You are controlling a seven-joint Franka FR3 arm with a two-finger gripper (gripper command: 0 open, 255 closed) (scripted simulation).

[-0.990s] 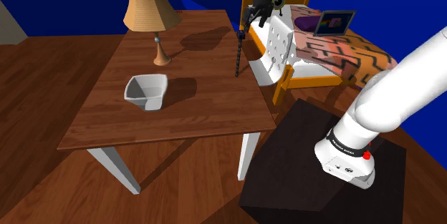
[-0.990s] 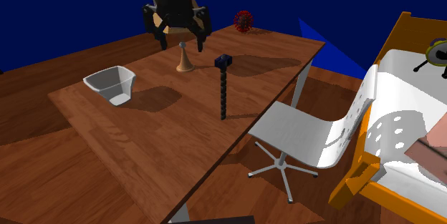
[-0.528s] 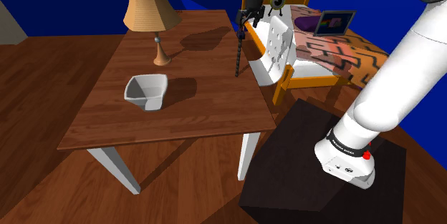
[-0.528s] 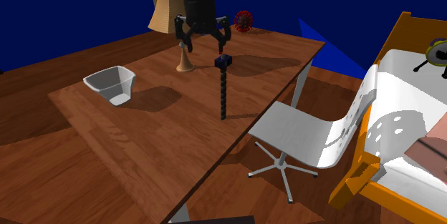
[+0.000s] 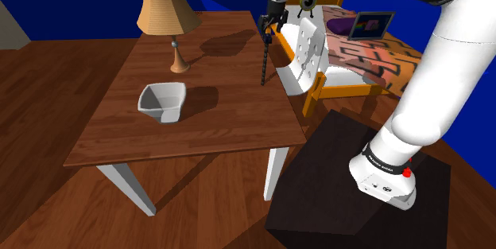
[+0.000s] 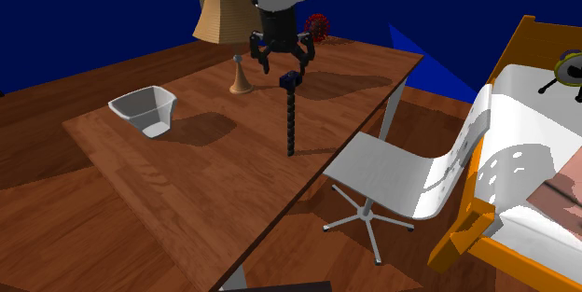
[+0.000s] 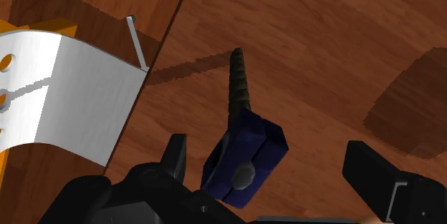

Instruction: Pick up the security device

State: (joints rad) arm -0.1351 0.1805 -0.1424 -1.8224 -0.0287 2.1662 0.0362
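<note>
The security device (image 5: pixel 264 60) is a dark blue camera head on a black twisted stalk, standing upright near the edge of the wooden table (image 5: pixel 199 132) by the chair. In the second exterior view the device (image 6: pixel 292 118) rises from the tabletop, and my gripper (image 6: pixel 284 60) hangs just above its head, open, with a finger to each side. In the shoulder view the gripper (image 5: pixel 272 25) sits right over the top of the stalk. Seen from the wrist, the blue head (image 7: pixel 243 159) lies between my spread fingers (image 7: pixel 175 154), which do not touch it.
A white bin (image 5: pixel 163 100) and a lamp (image 5: pixel 167 9) stand on the table toward the shoulder view's left. A white swivel chair (image 6: pixel 401 178) is tucked at the table edge beside the device, with an orange-framed bed (image 5: pixel 373 56) behind it.
The gripper has come down and across the table to just above the device's head. The device has not moved.
</note>
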